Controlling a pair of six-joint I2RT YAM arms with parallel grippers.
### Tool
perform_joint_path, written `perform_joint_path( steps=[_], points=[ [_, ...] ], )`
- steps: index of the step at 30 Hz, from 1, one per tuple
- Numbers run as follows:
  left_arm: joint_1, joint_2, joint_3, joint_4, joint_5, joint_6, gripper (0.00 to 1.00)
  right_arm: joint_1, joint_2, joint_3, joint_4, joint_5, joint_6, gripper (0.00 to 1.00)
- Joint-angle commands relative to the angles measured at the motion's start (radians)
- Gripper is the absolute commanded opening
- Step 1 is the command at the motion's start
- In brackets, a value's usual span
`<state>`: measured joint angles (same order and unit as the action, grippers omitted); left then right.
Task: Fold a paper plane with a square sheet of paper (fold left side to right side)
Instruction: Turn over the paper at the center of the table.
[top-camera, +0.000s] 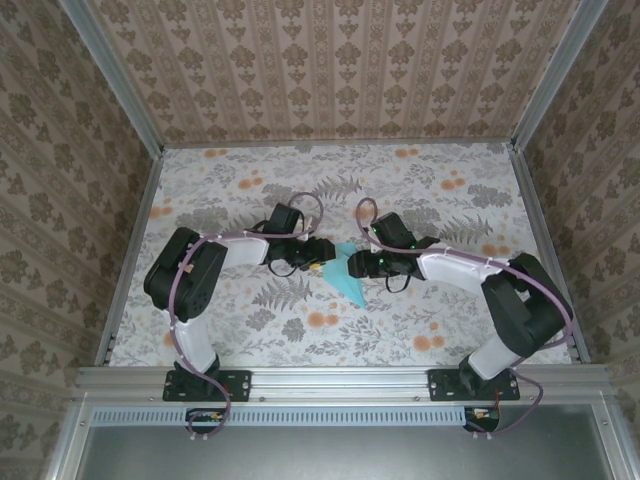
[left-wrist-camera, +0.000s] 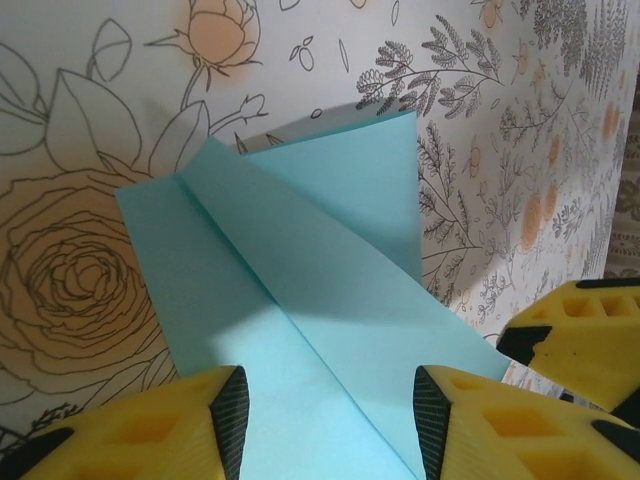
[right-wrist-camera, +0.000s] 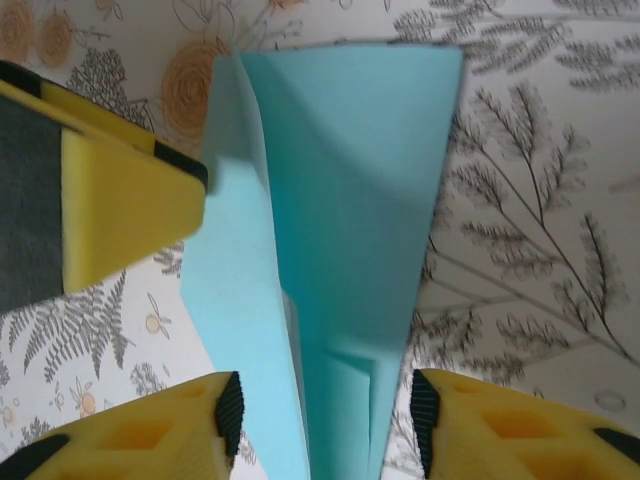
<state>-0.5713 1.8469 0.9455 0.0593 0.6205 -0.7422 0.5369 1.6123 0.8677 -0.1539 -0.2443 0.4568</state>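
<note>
- We judge the folding to be well along. The paper is no longer a flat square but a layered, tapering shape, wide at one end and narrowing to a point at the near end.
- It lies on the floral table at about its middle, between the two grippers.
- In the left wrist view a long crease runs down the paper, and one flap lies over the layer below it.
- The left gripper sits at the paper's left edge. Its yellow fingers stand apart over the sheet and clamp nothing that we can see.
- The right gripper meets the paper from the right. Its jaws are also parted, with the narrow end running between them, and there is bare table on either side of the paper.
- The two grippers are very close, and each wrist camera catches one finger of the other.
- The step in hand looks to us like bringing the left side over onto the right along the centre crease.
- That move calls for one gripper to pin the right half flat. The other must catch the thin left edge, carry it across, line up the edges and press the crease down.
- We count one sheet of paper, two arms and two grippers, each gripper with two yellow fingers.
</note>
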Motion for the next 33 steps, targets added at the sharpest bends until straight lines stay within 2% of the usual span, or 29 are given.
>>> perform_joint_path(
  steps=[1, 8, 12, 23, 24, 30, 33],
  points=[
    [-0.009, 0.015, 0.03, -0.005, 0.002, -0.015, 0.5, -0.009, 0.045, 0.047, 0.027, -0.024, -0.028, 0.44],
    [-0.012, 0.02, 0.035, -0.01, 0.004, -0.016, 0.51, -0.027, 0.092, 0.063, 0.036, -0.033, -0.034, 0.14],
    [-0.014, 0.024, 0.036, -0.01, 0.005, -0.019, 0.52, -0.039, 0.082, 0.055, 0.025, -0.016, -0.037, 0.06],
    [-0.031, 0.078, 0.083, 0.023, 0.016, -0.031, 0.51, -0.052, 0.066, 0.034, 0.019, -0.018, -0.036, 0.05],
    [-0.031, 0.082, 0.087, 0.027, 0.042, -0.034, 0.5, -0.052, 0.067, 0.033, 0.019, -0.018, -0.036, 0.05],
    [-0.032, 0.109, 0.117, 0.063, 0.053, -0.031, 0.32, -0.065, 0.056, 0.019, 0.032, -0.039, -0.019, 0.08],
    [-0.032, 0.112, 0.134, 0.071, 0.059, -0.02, 0.23, -0.088, 0.028, -0.007, 0.049, -0.066, -0.003, 0.15]
  ],
)
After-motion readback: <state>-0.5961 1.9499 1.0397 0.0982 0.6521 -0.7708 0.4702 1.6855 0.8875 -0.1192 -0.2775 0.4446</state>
